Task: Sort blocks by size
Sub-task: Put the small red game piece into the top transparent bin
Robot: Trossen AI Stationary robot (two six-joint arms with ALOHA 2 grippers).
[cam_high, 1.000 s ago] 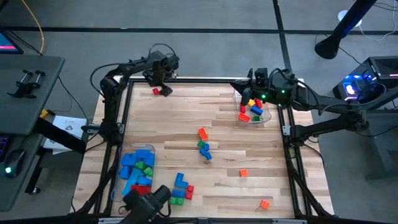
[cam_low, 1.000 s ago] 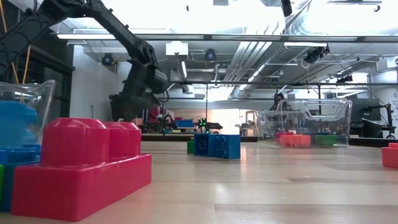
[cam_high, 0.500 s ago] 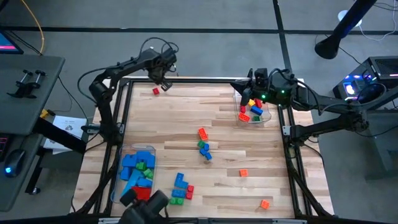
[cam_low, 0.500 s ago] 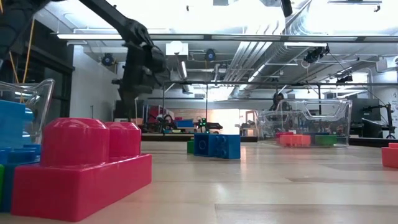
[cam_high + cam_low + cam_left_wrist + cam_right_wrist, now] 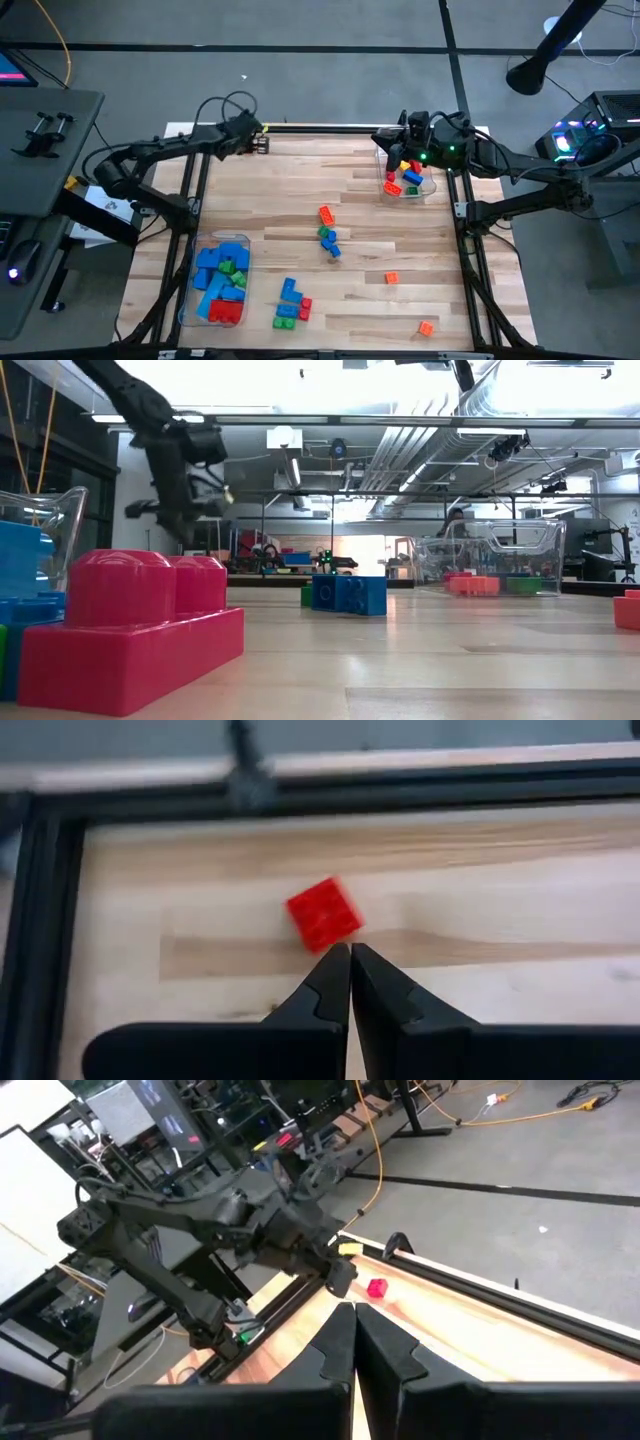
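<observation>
Pale wooden plank surface [image 5: 400, 230] in a black frame on grey floor, with blue, red, green and orange blocks [image 5: 328, 238] scattered mid-surface and more filling two clear tubs [image 5: 218, 282], near left and far right. Left gripper [image 5: 262, 145] at the far left corner, fingers [image 5: 330, 982] pressed together, empty, just short of a small red block [image 5: 324, 914]; right gripper [image 5: 354, 1316] over the far right tub, fingers likewise closed. Behind: ceiling ducts, strip lights, cluttered workbenches

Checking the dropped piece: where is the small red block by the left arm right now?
The small red block lies on the table's far left corner, just ahead of the shut left end effector, untouched, near the frame rail.
</observation>
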